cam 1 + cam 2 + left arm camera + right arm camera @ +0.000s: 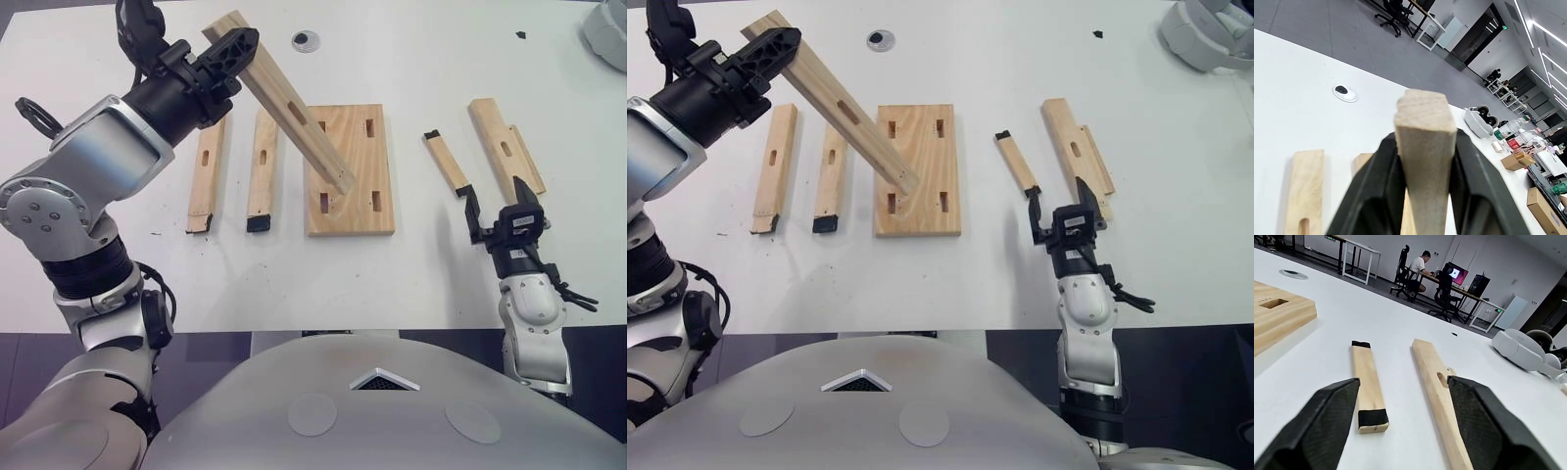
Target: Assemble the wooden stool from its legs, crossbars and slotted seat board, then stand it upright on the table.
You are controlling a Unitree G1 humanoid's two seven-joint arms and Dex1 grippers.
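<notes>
The left pincer (233,47) is clamped on one end of a wooden leg (294,113), which is held tilted with its lower end on the slotted seat board (367,186), just beside a slot. The board lies flat on the worktop (421,59). The right pincer (498,193) stands apart, near a short crossbar (448,162).

pale matt wooden seat board (350,168)
</notes>
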